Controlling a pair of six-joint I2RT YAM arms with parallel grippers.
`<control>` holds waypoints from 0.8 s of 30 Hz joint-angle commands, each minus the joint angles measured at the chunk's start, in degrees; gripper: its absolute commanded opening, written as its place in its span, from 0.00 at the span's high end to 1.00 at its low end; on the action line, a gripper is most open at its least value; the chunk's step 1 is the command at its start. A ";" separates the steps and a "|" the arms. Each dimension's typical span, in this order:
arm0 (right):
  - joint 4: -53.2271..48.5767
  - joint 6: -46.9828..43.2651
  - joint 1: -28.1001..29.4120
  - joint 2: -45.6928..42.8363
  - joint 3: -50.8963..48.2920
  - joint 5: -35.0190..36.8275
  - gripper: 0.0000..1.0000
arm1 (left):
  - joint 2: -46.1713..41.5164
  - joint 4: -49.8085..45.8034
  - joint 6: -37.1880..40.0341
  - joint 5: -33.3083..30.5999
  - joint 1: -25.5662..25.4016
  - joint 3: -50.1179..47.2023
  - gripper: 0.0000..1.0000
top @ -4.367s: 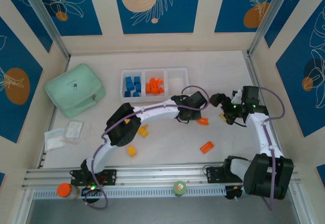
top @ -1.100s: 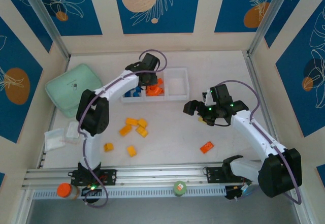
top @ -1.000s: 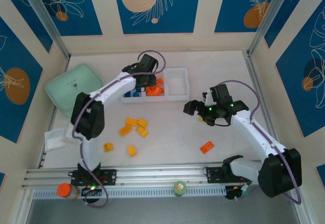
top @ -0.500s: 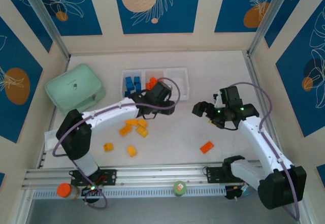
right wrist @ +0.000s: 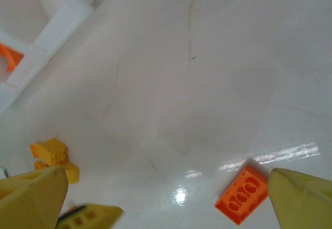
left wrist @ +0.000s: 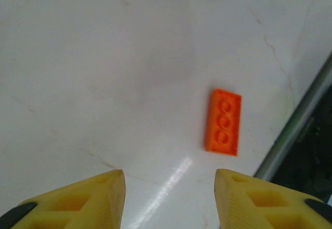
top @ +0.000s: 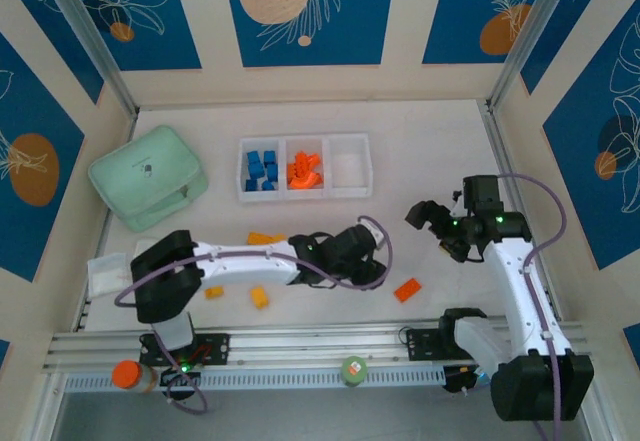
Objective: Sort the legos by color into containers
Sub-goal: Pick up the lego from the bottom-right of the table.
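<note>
Just an illegible mark [top: 146, 169] on green case [top: 122, 181]

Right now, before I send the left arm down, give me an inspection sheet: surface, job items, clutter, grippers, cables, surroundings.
Surface: white table, glossy, faint hairline marks.
Job's things: tray holds blue legos in the left compartment and orange legos in the middle; right compartment looks bare. Loose on the table: orange brick, several yellow bricks.
Clutter: mint-green case; clear packets.
Grippers: left gripper open, empty, just short of the orange brick; right gripper open wide, empty.
Cables: purple cables loop along both arms; no snag seen.
Surroundings: blue-and-cream panels; metal rail at the near edge.
</note>
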 commanded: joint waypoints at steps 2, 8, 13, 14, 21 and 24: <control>2.08 -1.65 -4.16 1.39 -1.16 -2.69 0.01 | 5.80 0.51 1.36 0.09 -2.92 4.64 0.47; 4.35 -2.16 -6.31 3.54 -1.49 -4.37 0.01 | 13.40 -1.10 4.81 -1.58 -5.05 10.26 0.39; 6.26 -2.72 -8.86 5.04 -2.13 -8.68 0.01 | 18.69 -5.44 6.66 -1.49 -5.31 15.81 0.34; 6.55 -2.72 -9.06 5.21 -2.21 -8.78 0.01 | 19.45 -6.51 6.83 -1.39 -5.38 16.92 0.33; 7.74 -3.38 -10.15 6.33 -2.39 -9.68 0.01 | 24.09 -11.80 7.59 -1.85 -5.93 22.17 0.30; 8.18 -3.60 -10.37 6.95 -2.65 -10.25 0.01 | 25.70 -13.21 7.93 -2.73 -6.25 23.40 0.32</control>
